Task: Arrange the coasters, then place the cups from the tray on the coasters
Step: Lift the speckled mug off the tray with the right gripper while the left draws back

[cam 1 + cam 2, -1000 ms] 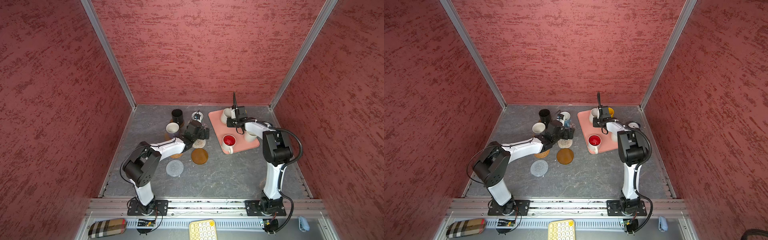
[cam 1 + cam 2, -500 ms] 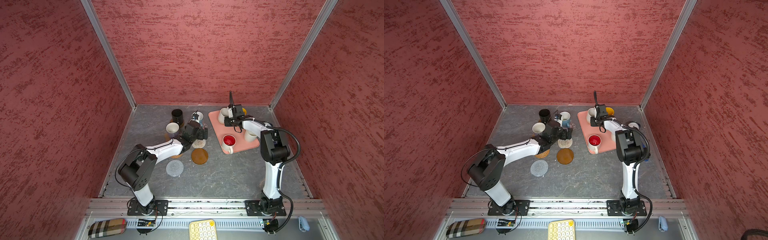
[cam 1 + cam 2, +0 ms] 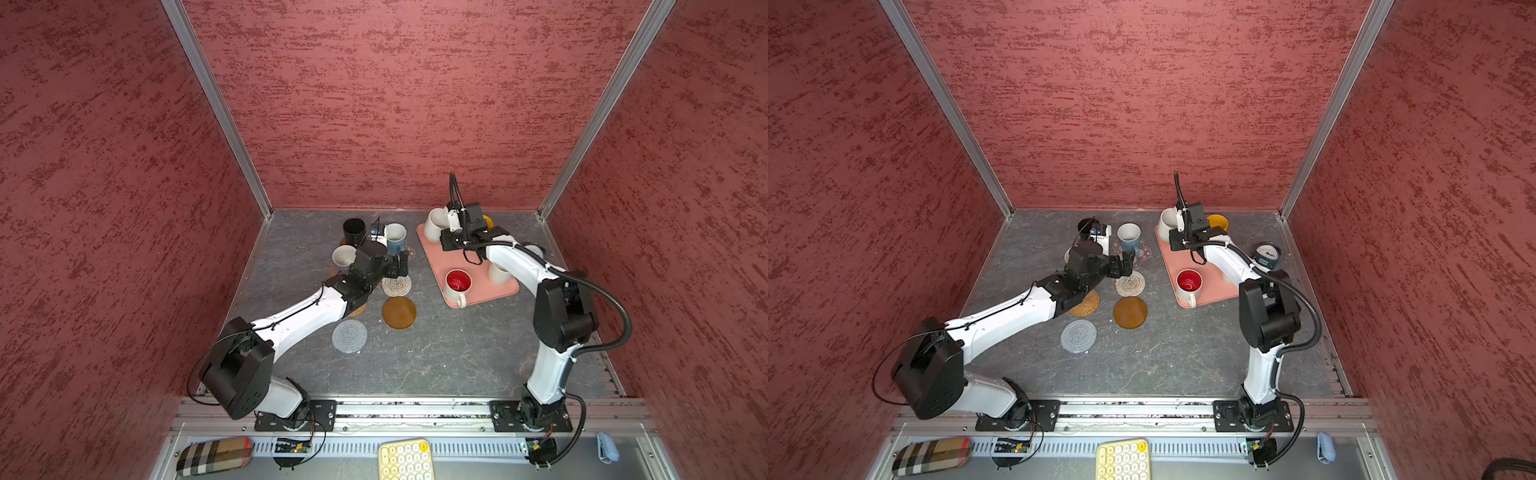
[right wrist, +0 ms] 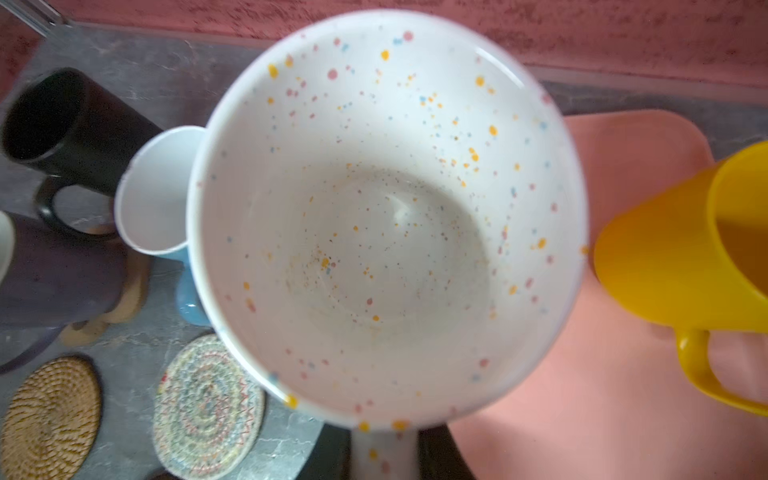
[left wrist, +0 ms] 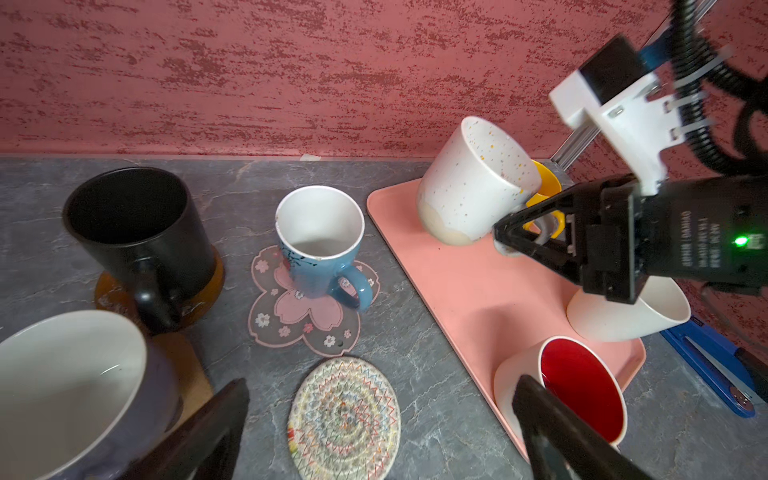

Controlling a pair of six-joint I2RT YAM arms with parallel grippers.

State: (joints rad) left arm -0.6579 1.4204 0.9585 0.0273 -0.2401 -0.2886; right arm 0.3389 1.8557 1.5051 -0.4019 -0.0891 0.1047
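Observation:
My right gripper (image 4: 383,449) is shut on the handle of the speckled white cup (image 3: 435,224), which hangs tilted over the far left corner of the pink tray (image 3: 436,257). The red-inside cup (image 3: 457,282), cream cup (image 3: 498,274) and yellow cup (image 3: 1217,222) stand on the tray. My left gripper (image 5: 382,384) is open and empty above the multicolour woven coaster (image 3: 396,286). The black cup (image 5: 133,224) sits on a brown disc and the light blue cup (image 5: 320,245) on the pink flower coaster (image 5: 303,320). The lavender cup (image 3: 344,255) stands beside them.
A brown disc coaster (image 3: 399,312), a grey woven coaster (image 3: 349,336) and a straw woven coaster (image 3: 1086,302) lie bare near my left arm. A teal clock (image 3: 1266,254) stands right of the tray. A yellow keypad (image 3: 404,459) and a plaid case (image 3: 214,455) lie on the front ledge.
My right gripper has carried the speckled cup a little to the left over the tray's far corner. The left arm's lower link has swung lower; its gripper has risen and shifted a little to the left.

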